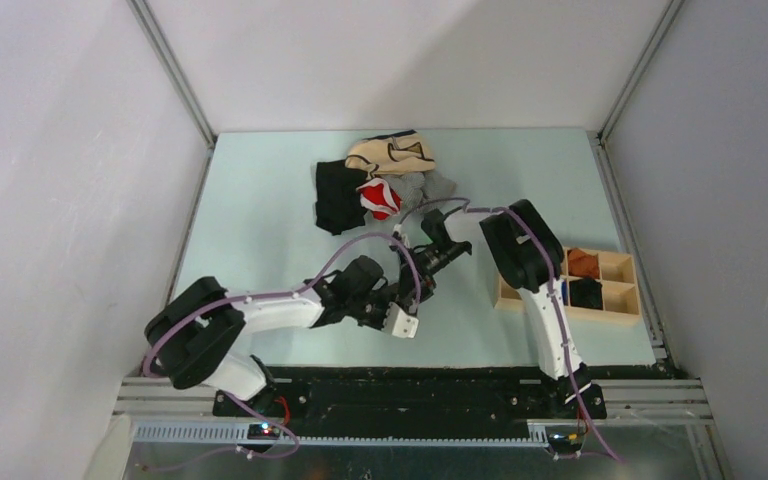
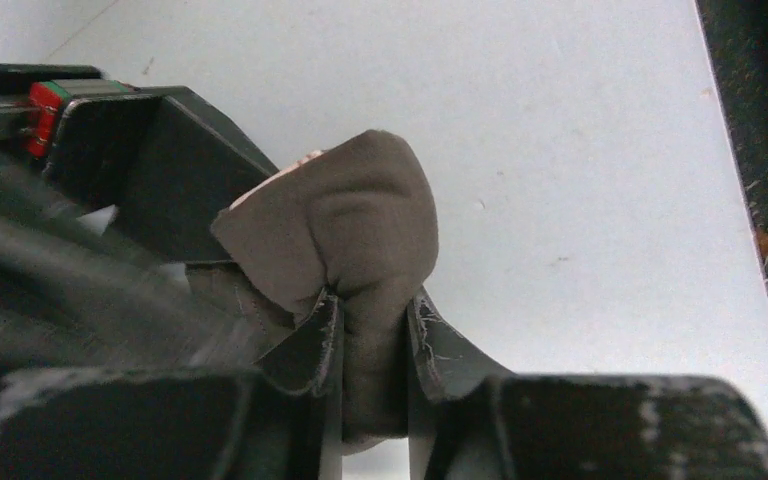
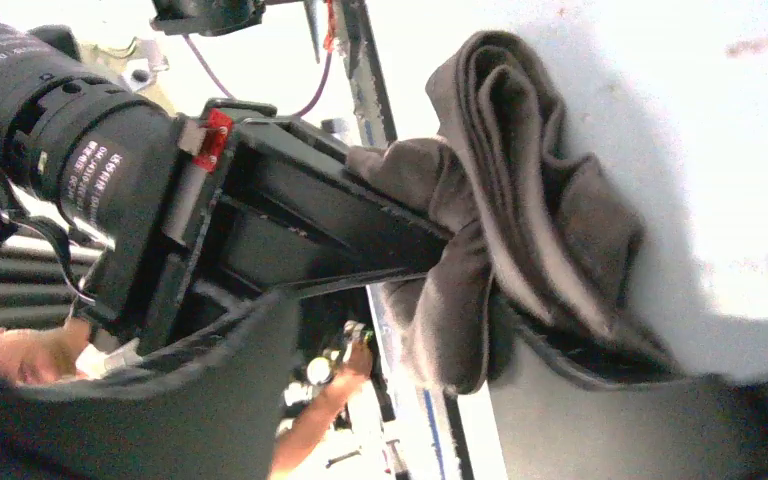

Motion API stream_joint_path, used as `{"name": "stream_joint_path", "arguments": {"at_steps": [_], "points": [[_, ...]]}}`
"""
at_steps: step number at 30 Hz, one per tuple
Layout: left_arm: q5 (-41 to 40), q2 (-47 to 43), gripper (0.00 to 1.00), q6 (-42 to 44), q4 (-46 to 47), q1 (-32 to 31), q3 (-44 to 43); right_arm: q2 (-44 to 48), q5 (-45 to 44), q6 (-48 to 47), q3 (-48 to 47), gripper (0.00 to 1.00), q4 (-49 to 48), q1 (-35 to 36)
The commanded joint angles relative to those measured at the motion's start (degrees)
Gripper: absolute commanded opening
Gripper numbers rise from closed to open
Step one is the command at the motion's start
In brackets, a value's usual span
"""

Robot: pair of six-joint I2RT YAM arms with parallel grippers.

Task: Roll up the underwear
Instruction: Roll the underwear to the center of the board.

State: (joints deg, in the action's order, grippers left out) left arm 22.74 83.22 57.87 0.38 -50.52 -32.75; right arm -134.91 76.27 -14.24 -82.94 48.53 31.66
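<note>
The underwear (image 2: 360,220) is a bunched wad of olive-brown fabric. My left gripper (image 2: 375,335) is shut on its lower fold, and the bundle bulges above the fingertips. In the right wrist view the underwear (image 3: 530,210) hangs in folds from the left gripper's black fingers (image 3: 360,235). My right gripper (image 3: 400,345) is open, jaws wide apart, with the fabric lying against one finger. In the top view both grippers meet mid-table, left (image 1: 408,292) and right (image 1: 430,262), and they hide the underwear. The waistband is not visible.
A pile of garments lies at the back: a black one (image 1: 336,196), a beige one with dark trim (image 1: 392,152), a red-white one (image 1: 380,199) and a grey one (image 1: 432,185). A wooden compartment box (image 1: 615,312) with rolled items stands at the right.
</note>
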Motion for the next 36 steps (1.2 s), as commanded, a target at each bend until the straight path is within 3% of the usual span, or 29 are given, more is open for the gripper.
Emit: {"name": "stream_joint_path", "arguments": {"at_steps": [1,2,4,8,10,12,15,16,19,23,28,36], "points": [[8.0,6.9,0.16,-5.5,-12.8,1.6,-6.9,3.6,-17.5,8.5,4.2,0.84,-9.2,-1.9],[11.5,7.5,0.15,-6.5,-14.2,2.0,-7.9,8.7,-18.3,8.5,5.5,0.95,-10.1,-3.2],[16.1,9.7,0.13,-7.9,-18.8,2.9,-11.2,17.4,-20.7,8.5,7.9,0.99,-14.0,-6.2],[24.3,15.1,0.12,-9.6,-25.9,5.1,-18.1,35.2,-30.8,7.3,13.5,0.99,-22.1,-13.0],[29.0,19.1,0.11,-8.5,-30.5,8.3,-22.0,47.7,-43.2,5.9,21.9,1.0,-37.5,-15.6],[33.7,23.3,0.11,-7.2,-36.5,10.7,-26.8,59.0,-48.5,3.4,32.5,0.99,-50.0,-17.0],[39.8,31.5,0.11,0.7,-51.2,12.6,-34.2,67.5,-47.0,-4.0,40.6,0.99,-49.0,-16.6],[40.6,34.5,0.12,4.3,-56.5,13.0,-37.6,68.1,-43.8,-8.0,41.2,0.99,-44.1,-16.3],[43.1,39.7,0.14,7.6,-64.0,13.6,-42.7,69.3,-35.6,-18.1,43.9,0.85,-35.9,-13.4],[46.7,45.6,0.16,10.6,-71.8,15.1,-47.7,70.7,-35.6,-28.8,48.0,0.84,-37.5,-2.7],[49.3,48.6,0.18,12.4,-75.6,16.6,-49.2,64.6,-37.4,-27.2,48.2,0.82,-45.3,7.2],[48.9,47.8,0.24,7.0,-70.3,17.8,-48.0,55.5,-37.4,-21.2,46.3,0.78,-52.3,11.9]]}}
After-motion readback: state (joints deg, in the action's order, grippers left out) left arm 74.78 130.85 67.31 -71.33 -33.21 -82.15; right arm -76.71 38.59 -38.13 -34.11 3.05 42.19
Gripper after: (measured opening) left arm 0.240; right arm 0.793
